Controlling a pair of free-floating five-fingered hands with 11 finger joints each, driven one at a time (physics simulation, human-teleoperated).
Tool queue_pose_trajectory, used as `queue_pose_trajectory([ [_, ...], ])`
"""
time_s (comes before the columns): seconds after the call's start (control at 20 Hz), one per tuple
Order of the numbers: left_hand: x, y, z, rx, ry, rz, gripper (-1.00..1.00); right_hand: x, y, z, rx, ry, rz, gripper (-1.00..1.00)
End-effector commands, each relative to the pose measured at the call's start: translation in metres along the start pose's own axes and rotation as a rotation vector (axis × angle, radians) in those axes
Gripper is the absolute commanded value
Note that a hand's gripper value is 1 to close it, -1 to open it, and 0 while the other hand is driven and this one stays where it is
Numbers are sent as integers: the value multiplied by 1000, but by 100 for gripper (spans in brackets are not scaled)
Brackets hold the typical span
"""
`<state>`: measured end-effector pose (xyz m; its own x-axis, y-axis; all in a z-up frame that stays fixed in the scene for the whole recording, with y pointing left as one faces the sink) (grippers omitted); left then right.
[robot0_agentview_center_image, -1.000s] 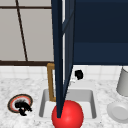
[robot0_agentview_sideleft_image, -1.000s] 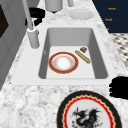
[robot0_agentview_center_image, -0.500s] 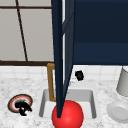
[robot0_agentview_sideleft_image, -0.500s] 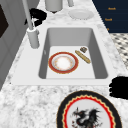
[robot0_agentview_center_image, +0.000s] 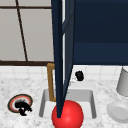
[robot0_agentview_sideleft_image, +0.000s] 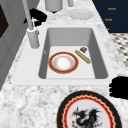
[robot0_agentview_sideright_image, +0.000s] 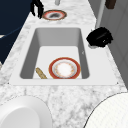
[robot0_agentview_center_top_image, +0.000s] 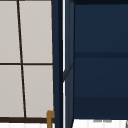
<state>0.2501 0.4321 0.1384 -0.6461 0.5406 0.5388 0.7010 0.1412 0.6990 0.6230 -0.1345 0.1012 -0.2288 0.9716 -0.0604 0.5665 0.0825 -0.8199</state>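
My left hand (robot0_agentview_center_image: 22, 107) hovers over a round patterned plate (robot0_agentview_center_image: 12, 101) on the counter left of the sink, fingers hanging down straight and holding nothing. The right side view has this hand (robot0_agentview_sideright_image: 37, 8) beside that plate (robot0_agentview_sideright_image: 53, 15). In the left side view it (robot0_agentview_sideleft_image: 120, 86) sits at the edge of the dragon plate (robot0_agentview_sideleft_image: 87, 113). My right hand (robot0_agentview_center_image: 79, 75) is at the back of the sink by the faucet (robot0_agentview_sideleft_image: 31, 27), close to its base (robot0_agentview_sideright_image: 100, 37). A red-rimmed dish (robot0_agentview_sideleft_image: 63, 62) lies in the sink basin (robot0_agentview_sideleft_image: 100, 62).
A brown stick (robot0_agentview_sideleft_image: 82, 57) and a small brown piece (robot0_agentview_sideleft_image: 83, 49) lie in the basin beside the dish. A white plate (robot0_agentview_center_image: 118, 112) and a grey canister (robot0_agentview_center_image: 123, 82) stand on the right counter. An open dark blue cabinet door (robot0_agentview_center_image: 60, 57) hangs over the sink's middle.
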Motion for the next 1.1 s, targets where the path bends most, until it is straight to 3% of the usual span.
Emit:
queue_pose_trajectory([
  [0.0,0,0,0,0,0,0,0,-3,17,16,39,22,-37,100],
  [1.05,0,0,0,0,0,0,0,-2,30,23,-103,68,-46,100],
])
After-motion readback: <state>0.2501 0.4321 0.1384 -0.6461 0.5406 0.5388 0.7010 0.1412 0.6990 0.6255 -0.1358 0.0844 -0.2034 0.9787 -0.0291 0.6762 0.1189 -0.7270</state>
